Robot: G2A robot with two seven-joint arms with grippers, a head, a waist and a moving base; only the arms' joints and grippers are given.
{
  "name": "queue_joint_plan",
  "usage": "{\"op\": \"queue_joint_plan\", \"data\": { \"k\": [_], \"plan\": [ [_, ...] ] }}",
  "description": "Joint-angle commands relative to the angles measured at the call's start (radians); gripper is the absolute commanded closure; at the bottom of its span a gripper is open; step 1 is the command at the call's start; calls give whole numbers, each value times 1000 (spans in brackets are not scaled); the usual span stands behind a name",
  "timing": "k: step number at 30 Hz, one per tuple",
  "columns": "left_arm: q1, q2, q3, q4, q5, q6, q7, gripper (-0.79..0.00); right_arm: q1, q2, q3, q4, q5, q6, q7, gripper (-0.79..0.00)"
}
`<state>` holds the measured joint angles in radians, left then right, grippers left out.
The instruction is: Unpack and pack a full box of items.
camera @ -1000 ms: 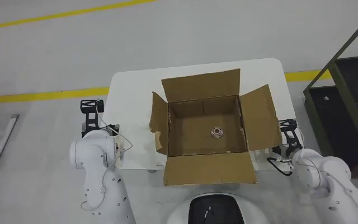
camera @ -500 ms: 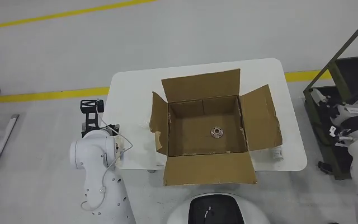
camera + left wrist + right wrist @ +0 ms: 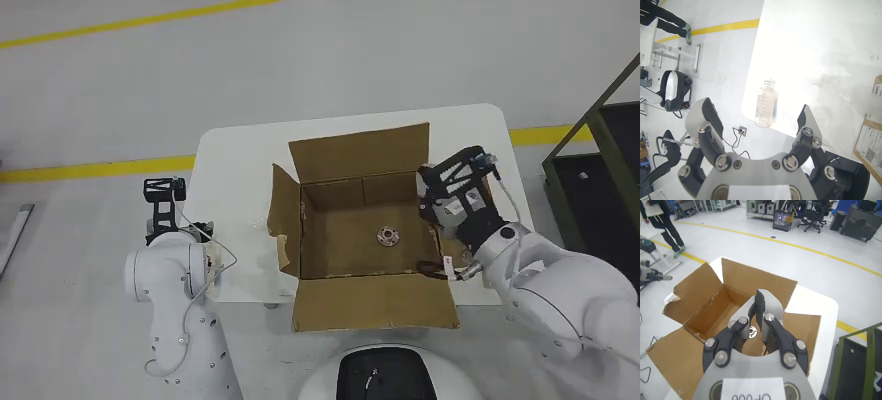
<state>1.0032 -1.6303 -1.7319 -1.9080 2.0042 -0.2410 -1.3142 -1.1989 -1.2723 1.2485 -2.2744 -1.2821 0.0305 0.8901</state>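
My right claw [image 3: 440, 185] [image 3: 758, 302] hangs above the right wall of the open brown cardboard box [image 3: 360, 150] [image 3: 745, 275], its two ribbed pads pressed together. The box sits in the middle of the white worktop [image 3: 240, 170] [image 3: 800, 47] with all four flaps folded outward. On its floor, near the middle, lies a small round metal flange [image 3: 387, 236] [image 3: 752, 332], apart from every wall. My left claw [image 3: 163, 190] [image 3: 755, 106] is out past the worktop's left edge, over the floor, with its pads spread wide apart. Beyond it, a clear plastic bottle [image 3: 766, 98] sits at a rounded corner of the worktop, well apart from the box.
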Motion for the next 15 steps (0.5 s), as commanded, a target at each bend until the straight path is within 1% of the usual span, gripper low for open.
{"op": "queue_joint_plan", "data": {
  "k": [1, 3, 9, 11, 13, 15],
  "plan": [
    [0, 0, 0, 0, 0, 0, 0, -785, 22, -6, -69, 59, -29, 28, 25, 0],
    [0, 0, 0, 0, 0, 0, 0, -785, 47, -11, -114, 127, -61, 39, 56, 0],
    [0, 0, 0, 0, 0, 0, 0, -785, 117, -31, -182, 314, -50, 99, 89, 0],
    [0, 0, 0, 0, 0, 0, 0, -785, 139, -35, -209, 376, -96, 98, 99, 0],
    [0, 0, 0, 0, 0, 0, 0, -785, 154, -43, -227, 428, -93, 120, 101, 0],
    [0, 0, 0, 0, 0, 0, 0, -785, 159, -45, -230, 437, -86, 127, 96, 0]
  ]
}}
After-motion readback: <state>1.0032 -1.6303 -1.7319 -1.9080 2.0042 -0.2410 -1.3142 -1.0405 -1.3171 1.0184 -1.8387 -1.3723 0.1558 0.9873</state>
